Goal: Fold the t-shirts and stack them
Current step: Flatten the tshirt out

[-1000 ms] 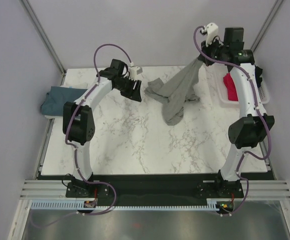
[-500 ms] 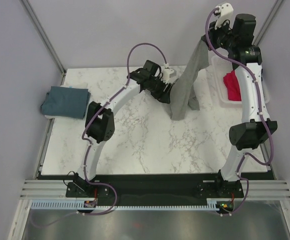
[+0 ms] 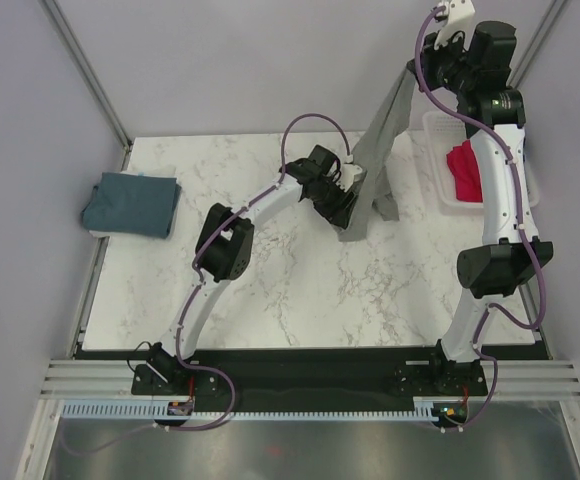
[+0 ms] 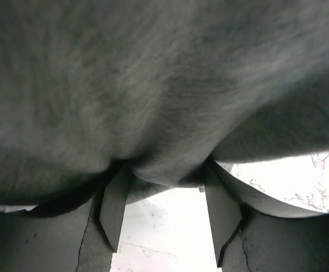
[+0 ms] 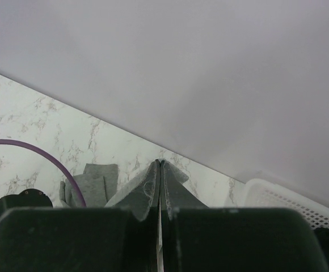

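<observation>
Hold right tool (image 5: 160,165) pinched on grey t-shirt (image 3: 381,135), up high. Push wide-open left tool (image 4: 165,173) deeper into hanging cloth before closing.

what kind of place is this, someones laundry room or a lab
Probably a robot lab work cell, not a home: a marble-pattern table boxed in by plain panel walls, the left arm and right arm bolted at its near edge, and a white basket holding a red t-shirt.

Right arm raised high over the far right corner, right gripper (image 3: 415,68) pinching grey t-shirt (image 3: 378,135); left arm stretched toward the far edge, left gripper (image 3: 353,200) fingers apart.
</observation>
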{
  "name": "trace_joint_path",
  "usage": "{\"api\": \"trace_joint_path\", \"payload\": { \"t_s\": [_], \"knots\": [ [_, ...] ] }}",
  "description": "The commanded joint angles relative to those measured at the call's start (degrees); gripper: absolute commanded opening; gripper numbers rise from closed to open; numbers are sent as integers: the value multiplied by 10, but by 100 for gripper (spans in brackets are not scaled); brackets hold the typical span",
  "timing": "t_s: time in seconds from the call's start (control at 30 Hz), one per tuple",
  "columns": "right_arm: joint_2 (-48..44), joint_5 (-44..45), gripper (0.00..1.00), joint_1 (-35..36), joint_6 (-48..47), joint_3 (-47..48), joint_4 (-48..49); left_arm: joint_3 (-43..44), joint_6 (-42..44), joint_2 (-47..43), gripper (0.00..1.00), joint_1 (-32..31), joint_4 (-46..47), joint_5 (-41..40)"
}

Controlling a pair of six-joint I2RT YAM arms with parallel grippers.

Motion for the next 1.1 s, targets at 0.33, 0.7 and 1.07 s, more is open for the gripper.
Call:
{"api": "trace_joint_path", "payload": {
  "t_s": [0.33, 0.7, 1.07],
  "knots": [
    [-23, 69, 0, -2, -9, 23, 43, 22, 27, -46, 2, 18, -3, -12],
    [-67, 86, 0, -6, 19, 7, 57, -57, 104, -385, 2, 157, -10, -32],
    [-253, 68, 0, -5, 64, -122, 163, -18, 181, -536, 3, 138, -7, -72]
  ]
}}
